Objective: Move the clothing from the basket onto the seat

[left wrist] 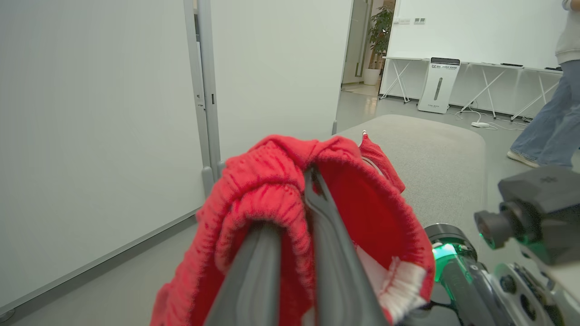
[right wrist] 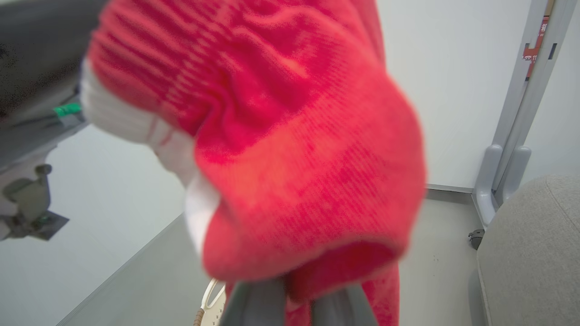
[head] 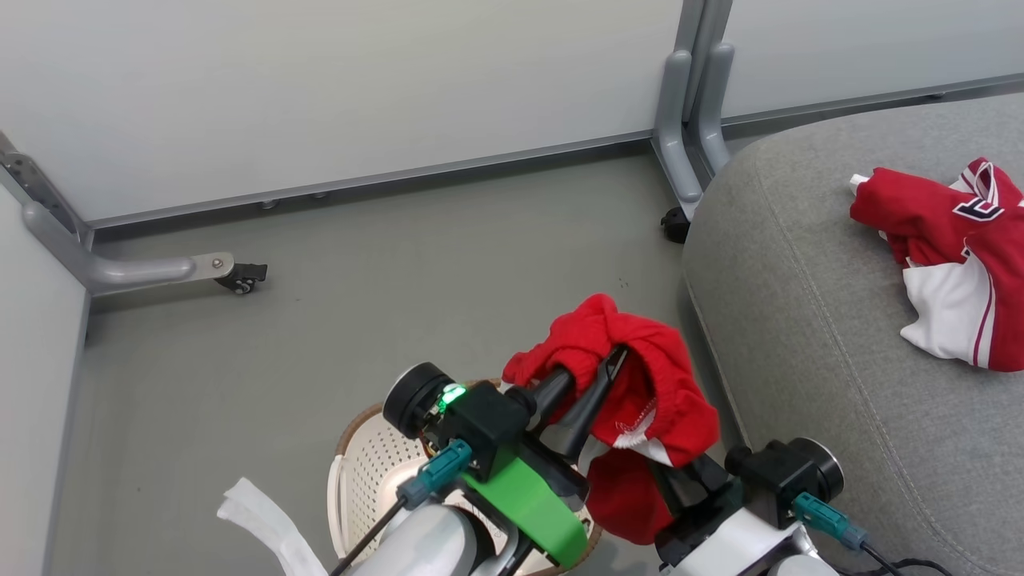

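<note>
Red garment (head: 640, 384) is hanging bunched over the left claw (head: 596, 370), up off the floor, with white trim showing at its lower edge. The left claw is clamping a rolled fold of it between both fingers (left wrist: 326, 235), and cloth is draping down either side. The garment's lower part is falling over the right claw (head: 680, 480), which is sitting just beside and below the left claw. Its fingers are going up under the cloth with the tips hidden, so I cannot tell if it is gripping or apart. Basket (head: 360, 468) is sitting on the floor (head: 400, 264) under the left claw's wrist, mostly covered by the arm. Seat (head: 816, 336) is lying just right of both claws. Second red garment (head: 952, 248), with a white panel and dark lettering, is lying crumpled on the seat, well apart from the claws. White partition panels (head: 320, 80) are standing beyond the claw tips. A person's legs (left wrist: 548, 127) are showing past the seat's far end.
</note>
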